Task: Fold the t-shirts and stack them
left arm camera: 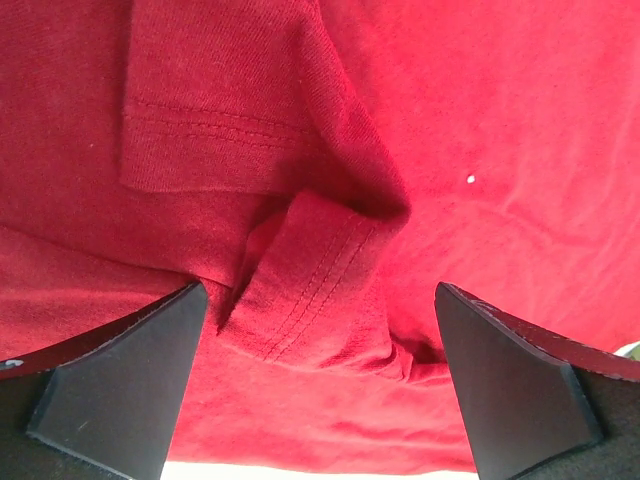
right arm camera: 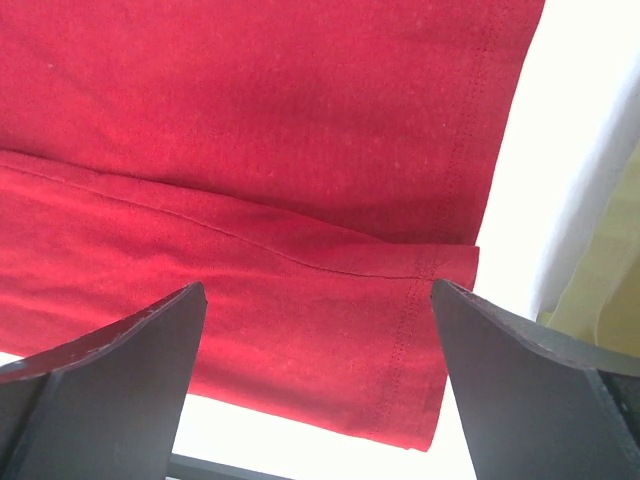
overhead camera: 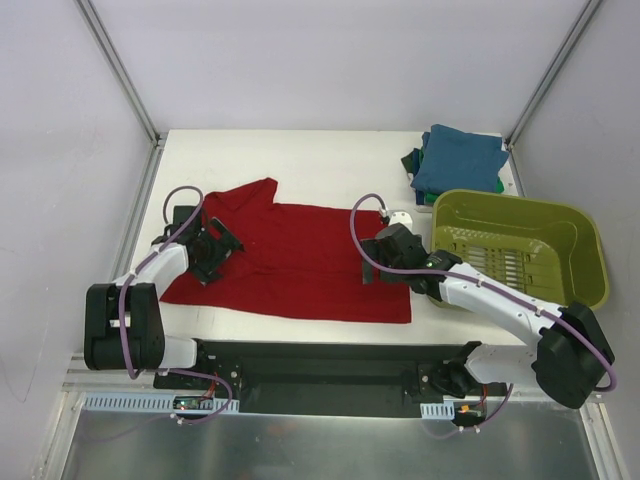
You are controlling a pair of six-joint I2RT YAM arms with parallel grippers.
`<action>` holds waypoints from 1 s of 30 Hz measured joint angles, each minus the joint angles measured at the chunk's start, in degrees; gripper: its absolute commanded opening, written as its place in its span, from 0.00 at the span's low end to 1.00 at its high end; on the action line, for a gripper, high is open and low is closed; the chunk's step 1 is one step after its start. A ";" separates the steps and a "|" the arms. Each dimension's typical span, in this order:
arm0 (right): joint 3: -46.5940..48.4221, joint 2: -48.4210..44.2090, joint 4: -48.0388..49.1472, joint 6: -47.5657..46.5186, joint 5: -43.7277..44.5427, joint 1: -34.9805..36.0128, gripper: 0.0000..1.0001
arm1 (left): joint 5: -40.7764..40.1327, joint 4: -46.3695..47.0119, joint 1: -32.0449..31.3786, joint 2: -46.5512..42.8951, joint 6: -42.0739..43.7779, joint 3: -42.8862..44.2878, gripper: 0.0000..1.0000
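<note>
Left tool (left arm camera: 318, 292), right tool (right arm camera: 315, 290) spread above red t-shirt (overhead camera: 300, 262); basket (overhead camera: 592, 255) beside.

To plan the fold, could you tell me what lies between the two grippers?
Only the dark red t-shirt, between left gripper and right gripper, as the top view shows.

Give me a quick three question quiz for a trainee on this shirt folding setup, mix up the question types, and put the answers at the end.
1. True or false: the red t-shirt sits on top of the folded stack.
2. Where is the folded stack? A) on the table, beyond the green basket; B) inside the green basket; C) at the near edge, between the arm bases.
3. Fill in: the left gripper and the right gripper are both over the red t-shirt with jaws ____.
Key: 1 false, it lies spread on the table; 2 A; 3 open.
</note>
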 measured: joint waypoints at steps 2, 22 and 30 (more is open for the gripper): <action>0.00 0.20 -0.02 -0.02 0.00 0.00 1.00 | -0.04 0.74 -0.66 0.96 -0.17 0.85 0.99; 6.43 5.38 -1.86 -4.15 4.72 10.38 0.99 | 3.19 2.89 -1.31 7.34 -0.83 6.10 0.99; 6.43 5.09 -3.39 -4.09 5.25 10.34 0.99 | 5.75 4.04 -3.19 8.96 -0.90 8.15 0.99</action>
